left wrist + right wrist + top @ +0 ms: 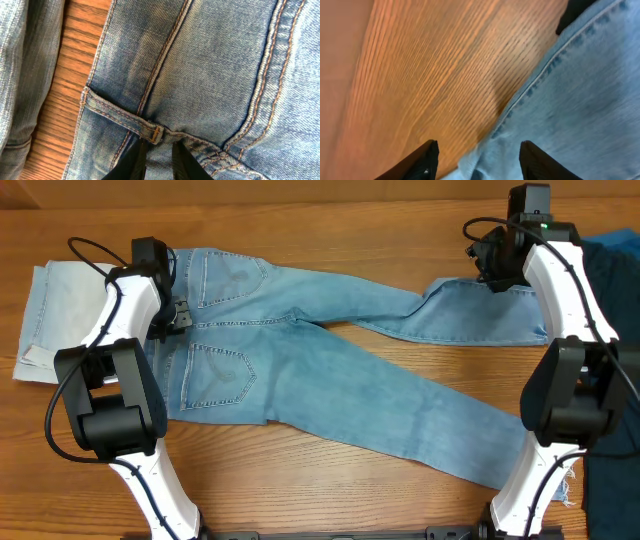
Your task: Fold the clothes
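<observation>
Two likely holds on these limp, weighty jeans [330, 370]: the stiff waistband [120, 117] at the left gripper [159, 160], grip unclear, and the far leg [580, 100] under the spread-fingered right gripper [477, 155].

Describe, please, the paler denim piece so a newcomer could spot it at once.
Start from the long light-blue jeans across the wooden table. At the table's left end, beside them, lies the pale denim piece. It is nearly white, unlike the bluer jeans.

Light-blue jeans [330, 370] lie flat on the tabletop [300, 480], pockets up, legs splayed rightward, between paler denim [60, 310] and a navy garment [625, 275]
</observation>
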Controlling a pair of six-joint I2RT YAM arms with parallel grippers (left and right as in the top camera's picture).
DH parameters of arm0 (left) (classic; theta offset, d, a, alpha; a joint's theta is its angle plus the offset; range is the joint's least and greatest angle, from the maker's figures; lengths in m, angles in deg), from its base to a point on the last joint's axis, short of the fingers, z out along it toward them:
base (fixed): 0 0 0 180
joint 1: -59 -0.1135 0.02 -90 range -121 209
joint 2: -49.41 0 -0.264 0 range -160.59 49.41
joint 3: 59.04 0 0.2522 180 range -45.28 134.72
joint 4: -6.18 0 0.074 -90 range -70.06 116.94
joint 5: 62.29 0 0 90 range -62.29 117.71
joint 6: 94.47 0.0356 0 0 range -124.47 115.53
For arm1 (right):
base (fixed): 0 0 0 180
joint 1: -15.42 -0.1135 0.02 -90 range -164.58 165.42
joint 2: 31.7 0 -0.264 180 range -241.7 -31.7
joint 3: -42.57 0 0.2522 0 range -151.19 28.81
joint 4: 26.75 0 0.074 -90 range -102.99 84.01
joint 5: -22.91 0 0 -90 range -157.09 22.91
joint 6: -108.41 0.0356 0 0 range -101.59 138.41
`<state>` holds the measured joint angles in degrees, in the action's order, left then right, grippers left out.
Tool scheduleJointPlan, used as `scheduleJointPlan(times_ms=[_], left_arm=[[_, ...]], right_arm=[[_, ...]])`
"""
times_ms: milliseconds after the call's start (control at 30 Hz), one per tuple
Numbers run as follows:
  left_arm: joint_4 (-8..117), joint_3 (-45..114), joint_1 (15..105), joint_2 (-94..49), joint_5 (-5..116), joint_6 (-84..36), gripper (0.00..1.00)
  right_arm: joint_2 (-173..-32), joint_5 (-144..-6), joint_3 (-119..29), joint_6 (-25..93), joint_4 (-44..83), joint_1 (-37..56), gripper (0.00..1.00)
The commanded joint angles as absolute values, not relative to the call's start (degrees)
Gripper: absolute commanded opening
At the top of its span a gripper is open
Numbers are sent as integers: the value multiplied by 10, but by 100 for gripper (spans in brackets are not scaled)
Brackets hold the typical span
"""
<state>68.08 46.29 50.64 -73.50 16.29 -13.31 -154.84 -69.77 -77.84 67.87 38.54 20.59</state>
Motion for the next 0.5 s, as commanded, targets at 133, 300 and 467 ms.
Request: scheduleJointPlan(times_ms=[133, 300, 467], left_arm=[[676, 474, 504, -746, 157, -137, 22], [676, 474, 504, -746, 157, -136, 22], [676, 474, 504, -746, 157, -134, 22]], right_arm=[[-1604, -722, -783, 787, 374, 207, 57], [-1612, -723, -783, 787, 372, 207, 40], [-1612, -726, -783, 787, 373, 206, 29]])
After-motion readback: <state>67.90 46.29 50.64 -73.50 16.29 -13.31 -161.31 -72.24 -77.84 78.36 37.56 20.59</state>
